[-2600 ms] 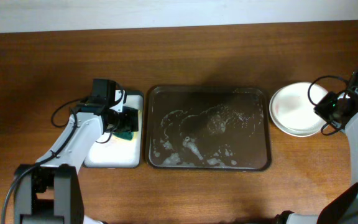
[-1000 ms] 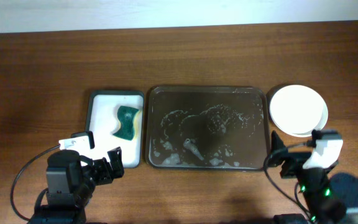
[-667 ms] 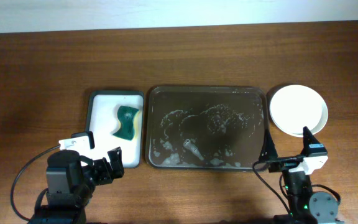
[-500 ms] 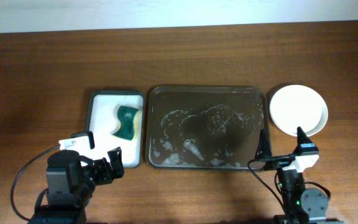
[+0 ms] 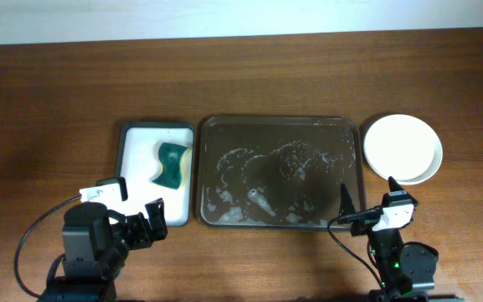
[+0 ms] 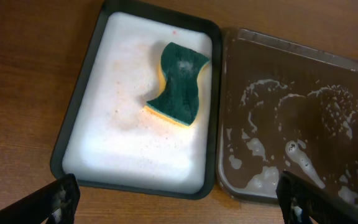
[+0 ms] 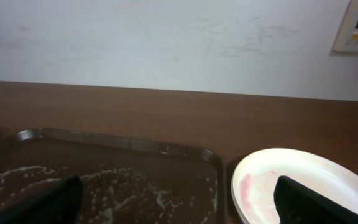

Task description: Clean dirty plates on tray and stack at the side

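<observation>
The dark brown tray (image 5: pixel 280 120) lies mid-table with soapy foam on its floor and no plates on it. The plates (image 5: pixel 402 148) sit stacked on the bare wood right of the tray. In the right wrist view the top plate (image 7: pixel 291 171) is white with a faint pink smear. My left gripper (image 5: pixel 131 201) hangs open near the front edge, below the white tray, with nothing between its fingers (image 6: pixel 58 200). My right gripper (image 5: pixel 369 195) is open and empty too, near the tray's front right corner, short of the plates. The tray's rim (image 7: pixel 117 144) shows ahead of it.
A white tray with a dark rim (image 5: pixel 137 143) lies left of the brown tray, and a green and yellow sponge (image 5: pixel 172 164) rests on it. In the left wrist view the sponge (image 6: pixel 180 81) lies on the stained white tray floor (image 6: pixel 135 143). A pale wall runs behind the table.
Both arms have drawn back from the sponge tray and the plates to the front edge. Over the last second the right gripper slid left. The left one stayed put.
</observation>
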Available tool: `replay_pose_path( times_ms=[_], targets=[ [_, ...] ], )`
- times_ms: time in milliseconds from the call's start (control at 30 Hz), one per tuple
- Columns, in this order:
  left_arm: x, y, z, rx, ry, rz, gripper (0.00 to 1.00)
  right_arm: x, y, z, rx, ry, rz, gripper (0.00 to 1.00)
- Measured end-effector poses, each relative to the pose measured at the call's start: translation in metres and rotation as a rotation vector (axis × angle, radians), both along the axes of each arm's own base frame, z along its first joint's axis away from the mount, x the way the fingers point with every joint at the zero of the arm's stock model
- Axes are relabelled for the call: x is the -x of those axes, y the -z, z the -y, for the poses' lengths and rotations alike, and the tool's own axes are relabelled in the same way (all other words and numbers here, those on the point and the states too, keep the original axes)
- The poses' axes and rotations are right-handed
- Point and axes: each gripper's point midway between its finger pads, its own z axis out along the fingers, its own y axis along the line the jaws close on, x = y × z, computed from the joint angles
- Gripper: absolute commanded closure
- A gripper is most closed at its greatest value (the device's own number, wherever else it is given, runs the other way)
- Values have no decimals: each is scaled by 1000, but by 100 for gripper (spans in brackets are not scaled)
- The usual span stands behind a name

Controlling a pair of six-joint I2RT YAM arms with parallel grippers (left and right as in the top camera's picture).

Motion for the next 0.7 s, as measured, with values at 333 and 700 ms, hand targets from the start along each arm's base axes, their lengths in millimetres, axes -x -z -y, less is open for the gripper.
replay_pose_path(
  times_ms=[333,700],
  targets=[
    [0,0,0,0,0,0,1,0,0,0,3,0,0,1],
    [-13,0,-19,-42,-96,464,1,0,0,0,10,-1,2,1]
  ],
)
